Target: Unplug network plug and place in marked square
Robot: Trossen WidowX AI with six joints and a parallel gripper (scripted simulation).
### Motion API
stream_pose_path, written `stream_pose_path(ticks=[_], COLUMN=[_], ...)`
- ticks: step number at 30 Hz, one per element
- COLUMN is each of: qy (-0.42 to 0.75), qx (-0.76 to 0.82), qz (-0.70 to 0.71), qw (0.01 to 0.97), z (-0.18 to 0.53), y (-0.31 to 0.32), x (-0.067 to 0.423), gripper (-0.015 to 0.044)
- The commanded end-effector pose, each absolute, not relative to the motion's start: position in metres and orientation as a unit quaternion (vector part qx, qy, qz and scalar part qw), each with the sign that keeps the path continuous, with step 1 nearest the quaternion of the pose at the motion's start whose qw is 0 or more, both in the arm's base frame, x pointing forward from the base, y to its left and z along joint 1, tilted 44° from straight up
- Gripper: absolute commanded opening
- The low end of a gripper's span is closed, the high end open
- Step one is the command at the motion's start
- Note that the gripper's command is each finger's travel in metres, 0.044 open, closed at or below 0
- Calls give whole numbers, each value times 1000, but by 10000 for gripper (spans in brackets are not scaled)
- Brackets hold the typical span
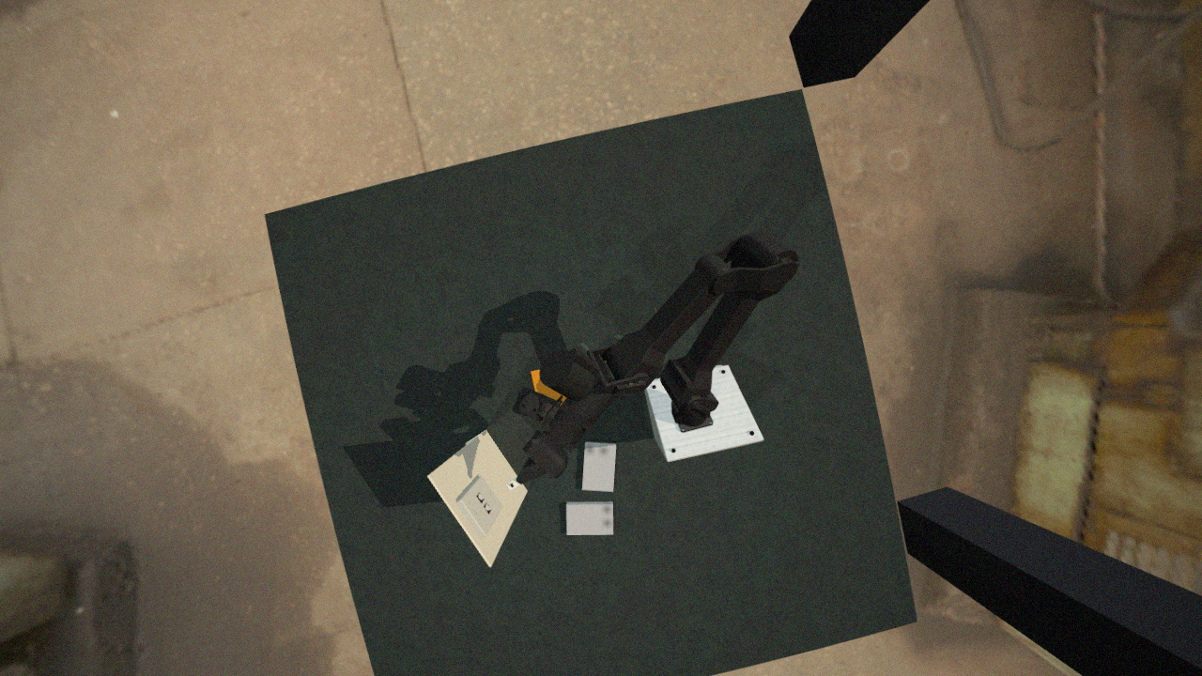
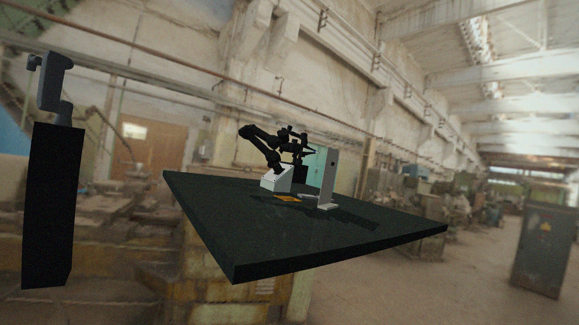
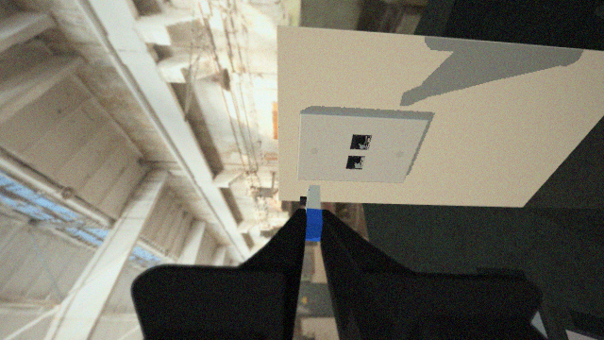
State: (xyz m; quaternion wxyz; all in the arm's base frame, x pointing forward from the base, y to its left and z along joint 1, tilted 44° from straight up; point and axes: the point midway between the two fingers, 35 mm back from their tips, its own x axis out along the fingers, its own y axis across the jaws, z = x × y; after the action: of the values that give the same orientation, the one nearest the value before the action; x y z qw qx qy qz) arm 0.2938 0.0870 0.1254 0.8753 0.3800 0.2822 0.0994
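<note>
The table (image 1: 470, 252) has a dark green-grey top, matt and faintly mottled from above, though the exterior view catches a dull sheen along it (image 2: 249, 232). The upright panel (image 3: 472, 156) is a flat cream, smooth and matt like painted board; its socket plate (image 3: 330, 156) is pale grey and looks like smooth plastic. The plug (image 3: 313, 222) has a plain blue body and a light grey tip, both plastic-looking. The gripper (image 3: 312, 236) fingers are matt black. The arm's base plate (image 1: 739, 420) looks like pale brushed metal. The floor (image 1: 168, 168) is rough, stained concrete.
</note>
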Motion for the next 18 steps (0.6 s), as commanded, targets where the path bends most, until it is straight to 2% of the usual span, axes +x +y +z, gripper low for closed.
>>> stream_pose_path(ticks=[1, 18], qy=[277, 240], qx=[391, 443], qz=[71, -173], qw=[875, 846], z=[124, 76], y=[80, 18], x=[296, 294], gripper=[0, 0])
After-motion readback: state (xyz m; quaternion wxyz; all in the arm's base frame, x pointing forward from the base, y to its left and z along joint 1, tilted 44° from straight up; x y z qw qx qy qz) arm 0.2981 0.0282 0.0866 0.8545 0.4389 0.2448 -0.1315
